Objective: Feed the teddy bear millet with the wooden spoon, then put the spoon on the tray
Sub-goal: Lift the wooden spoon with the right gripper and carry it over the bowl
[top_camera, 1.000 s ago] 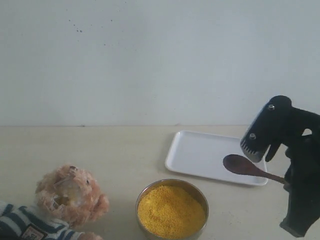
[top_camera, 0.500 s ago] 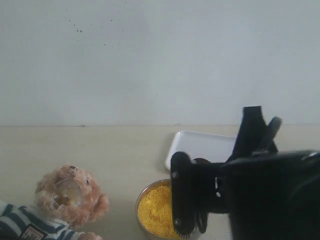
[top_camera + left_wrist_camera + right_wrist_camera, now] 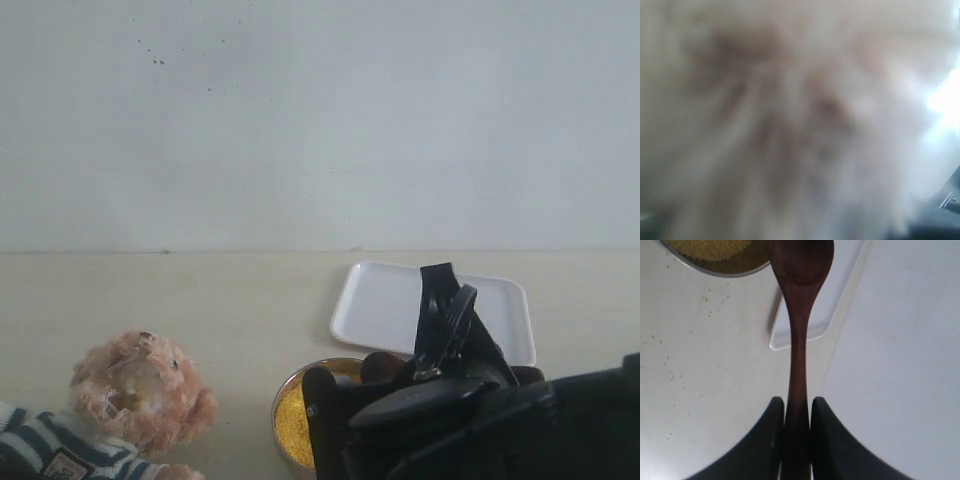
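The teddy bear (image 3: 140,395) lies at the lower left of the exterior view, striped shirt at the frame edge. Blurred light-brown fur (image 3: 790,110) fills the left wrist view and hides the left gripper's jaws. My right gripper (image 3: 797,401) is shut on the thin handle of the wooden spoon (image 3: 800,270). The spoon's oval bowl looks empty and hangs by the rim of the metal bowl (image 3: 725,271) of millet (image 3: 707,246), over a corner of the white tray (image 3: 840,295). In the exterior view the right arm (image 3: 480,420) hides most of the millet (image 3: 288,420).
The tray (image 3: 385,300) lies behind the metal bowl, right of centre, its near edge covered by the arm. A few loose yellow grains (image 3: 670,375) dot the table near the bowl. A pale wall stands behind the table.
The right arm has swung left and closer to the exterior camera with the spoon, now covering most of the bowl and the tray's near edge. The bear has not moved.
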### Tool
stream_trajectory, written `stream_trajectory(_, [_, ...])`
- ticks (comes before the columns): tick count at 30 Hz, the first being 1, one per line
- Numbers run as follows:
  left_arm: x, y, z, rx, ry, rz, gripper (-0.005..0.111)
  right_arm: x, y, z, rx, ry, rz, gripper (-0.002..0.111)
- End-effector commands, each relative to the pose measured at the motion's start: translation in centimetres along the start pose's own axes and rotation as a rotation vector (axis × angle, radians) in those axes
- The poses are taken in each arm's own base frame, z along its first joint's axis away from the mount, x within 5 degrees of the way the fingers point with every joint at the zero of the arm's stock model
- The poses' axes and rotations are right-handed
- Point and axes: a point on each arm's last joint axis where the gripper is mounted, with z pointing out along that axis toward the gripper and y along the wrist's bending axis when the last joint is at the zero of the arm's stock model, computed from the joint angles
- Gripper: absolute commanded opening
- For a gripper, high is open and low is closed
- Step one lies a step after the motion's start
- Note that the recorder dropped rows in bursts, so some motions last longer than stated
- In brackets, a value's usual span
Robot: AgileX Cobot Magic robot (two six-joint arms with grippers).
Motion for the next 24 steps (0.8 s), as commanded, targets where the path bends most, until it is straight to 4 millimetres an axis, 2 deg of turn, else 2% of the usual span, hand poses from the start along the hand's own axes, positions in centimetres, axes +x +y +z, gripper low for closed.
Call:
stream_trajectory(1, [0.0, -0.1, 0.0, 0.018, -0.003, 0.000, 0.004, -0.4, -0.1, -0.1, 0.004, -0.041, 0.004, 0.003])
stream_trajectory(6, [0.0, -0.1, 0.0, 0.018, -0.003, 0.000, 0.004, -0.9, 0.0, 0.1, 0.015, -0.065, -0.022, 0.003])
stream_trajectory(13, [0.0, -0.1, 0.0, 0.017, -0.007, -0.003, 0.004, -2.5, 1.1, 1.7, 0.065, -0.010, -0.134, 0.003])
stream_trajectory(20, [0.0, -0.1, 0.0, 0.017, -0.007, -0.003, 0.004, -4.7, 0.7, 2.2, 0.067, 0.004, -0.112, 0.003])
stream_trajectory(24, [0.0, -0.1, 0.0, 0.017, -0.007, -0.003, 0.004, -5.3, 0.8, 2.6, 0.061, 0.043, -0.117, 0.003])
